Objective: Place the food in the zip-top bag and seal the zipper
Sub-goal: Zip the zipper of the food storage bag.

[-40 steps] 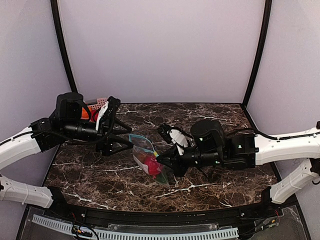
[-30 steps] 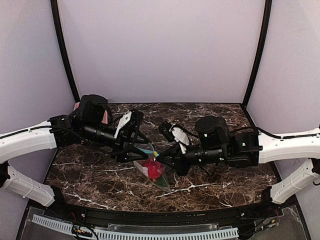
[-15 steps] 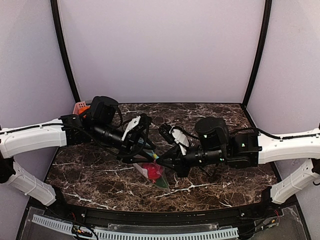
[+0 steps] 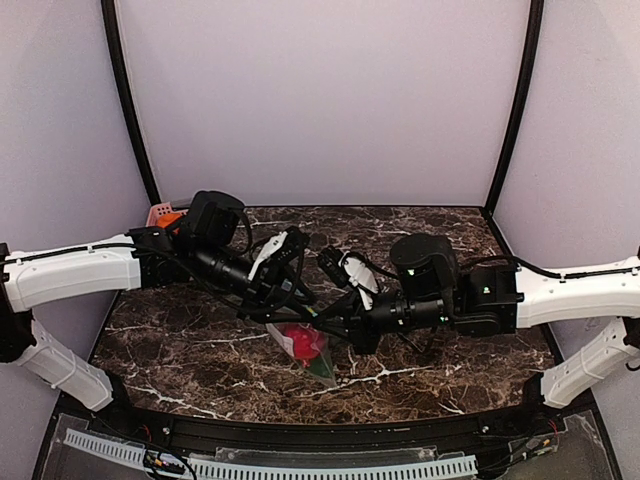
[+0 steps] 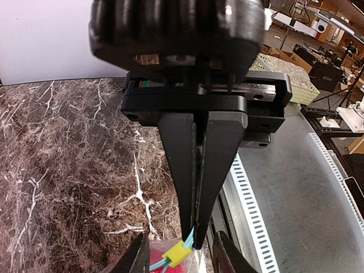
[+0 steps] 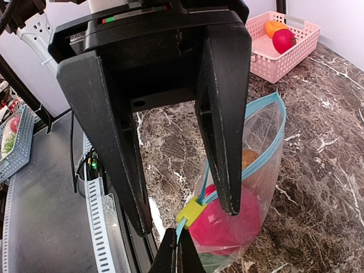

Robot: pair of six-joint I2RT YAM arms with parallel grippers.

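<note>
The clear zip-top bag (image 4: 310,350) hangs at the table's middle, its mouth partly open. Inside are the red fruit (image 6: 224,223) and the brownish-orange fruit (image 6: 249,159). The teal zipper (image 6: 267,122) carries a yellow slider (image 6: 190,212), which also shows in the left wrist view (image 5: 175,255). My right gripper is shut on the zipper's end just beyond the slider; it also shows in the top view (image 4: 303,316). My left gripper is open, one finger on each side of the slider, not gripping; it also shows in the top view (image 4: 325,325).
A pink slotted basket (image 6: 273,65) stands at the table's back left with an orange and a red fruit in it; it also shows in the top view (image 4: 158,213). The table's near edge and a slotted grey rail (image 5: 250,199) lie just past the bag.
My left arm has swung right from the basket to the bag and is open around the slider. The bag has shifted slightly toward the near edge. The right arm has barely moved.
</note>
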